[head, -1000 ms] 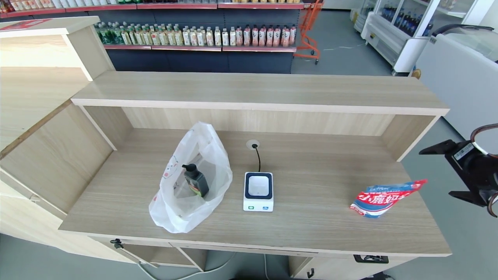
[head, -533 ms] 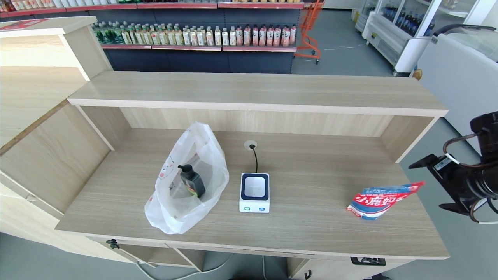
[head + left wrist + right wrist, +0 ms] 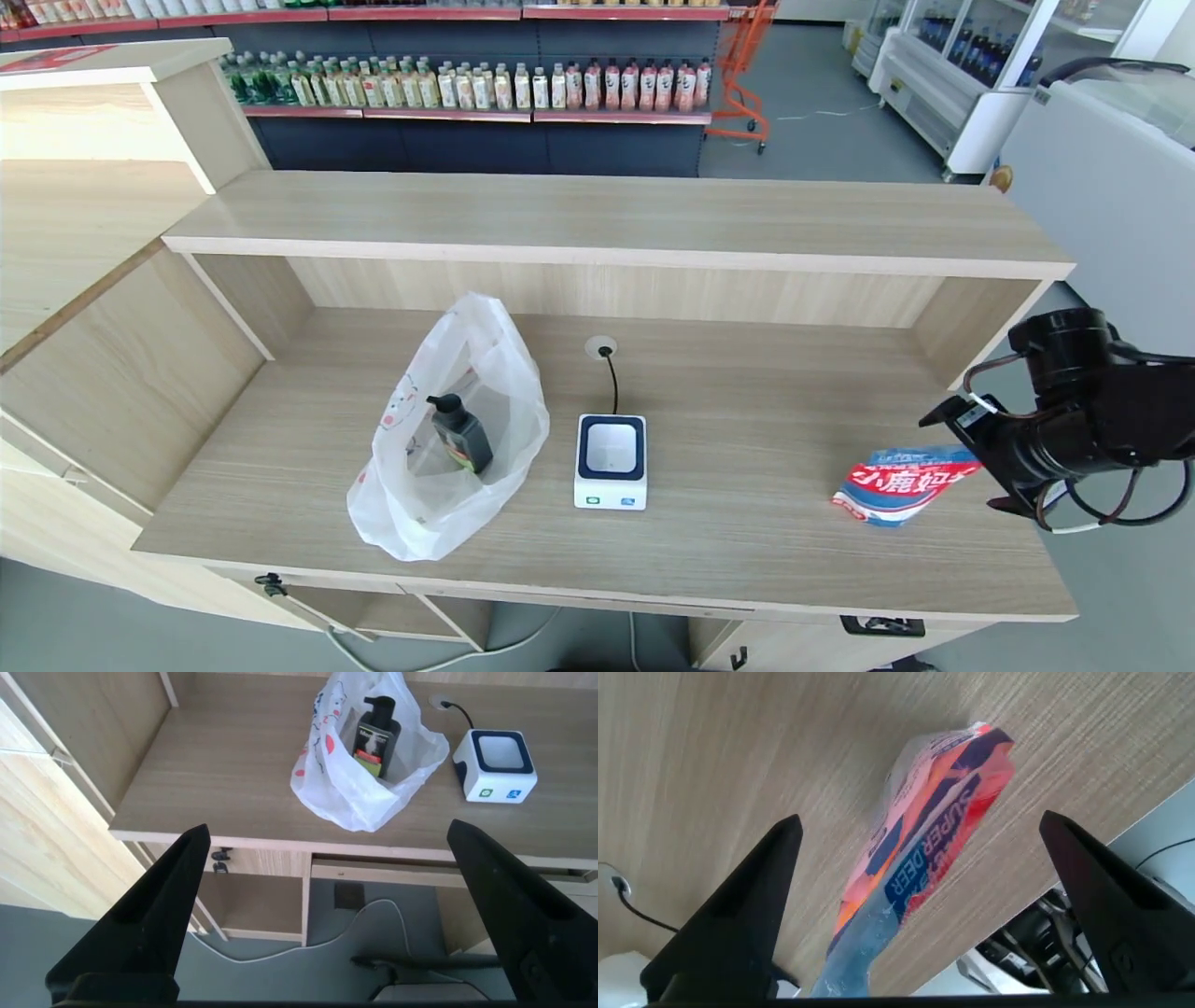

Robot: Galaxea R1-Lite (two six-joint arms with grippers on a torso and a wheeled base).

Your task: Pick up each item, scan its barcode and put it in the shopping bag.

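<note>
Right gripper, fingers spread wide, hangs over the red-and-blue pouch, which lies flat at the right end of the bench. I should come straight down, straddle its narrow width and close firmly, since the slack film may slip or buckle.

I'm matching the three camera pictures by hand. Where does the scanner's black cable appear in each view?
Head view: the cable runs back from the scanner across the counter.
Left wrist view: a short black curve just beyond the scanner, near the shopping bag.
Right wrist view: a thin black line on the wood, well apart from the pouch.
Shared landmark: the counter's wood-grain top.
</note>
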